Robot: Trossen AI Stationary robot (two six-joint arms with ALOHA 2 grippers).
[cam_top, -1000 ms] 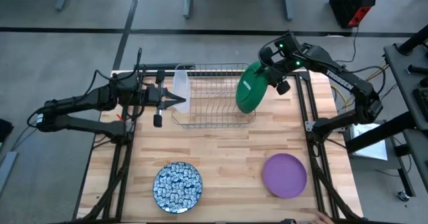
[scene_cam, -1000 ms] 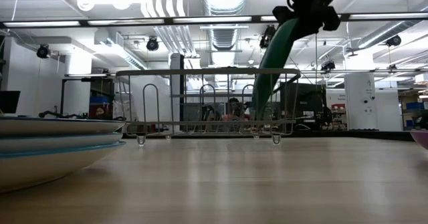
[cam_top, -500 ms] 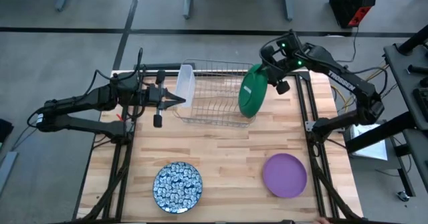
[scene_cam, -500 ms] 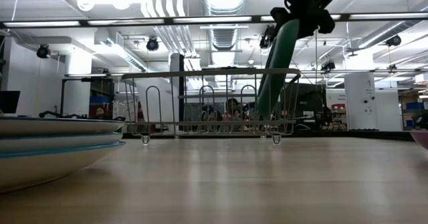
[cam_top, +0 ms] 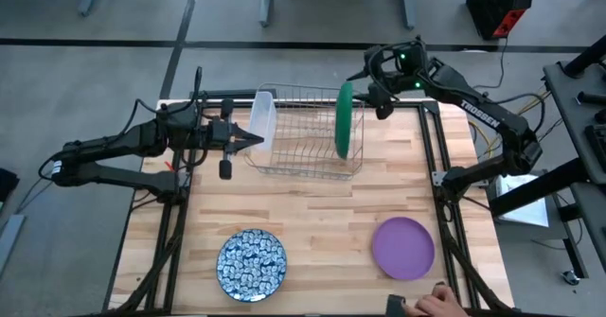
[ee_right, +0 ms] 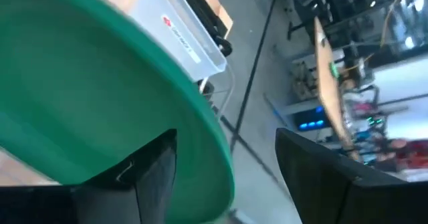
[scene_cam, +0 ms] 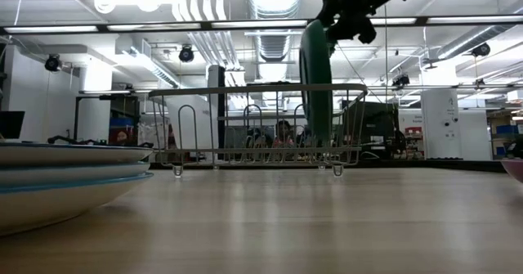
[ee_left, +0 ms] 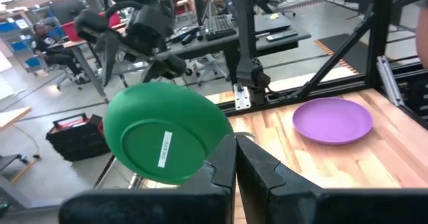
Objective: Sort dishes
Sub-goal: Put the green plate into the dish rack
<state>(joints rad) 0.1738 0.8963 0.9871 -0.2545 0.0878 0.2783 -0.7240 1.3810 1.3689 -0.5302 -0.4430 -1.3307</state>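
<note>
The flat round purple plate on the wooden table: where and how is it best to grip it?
Probably at its raised rim. The flat round purple plate lies flat on the wooden table, so the tool should descend from above, with one finger inside and one outside the rim.
</note>
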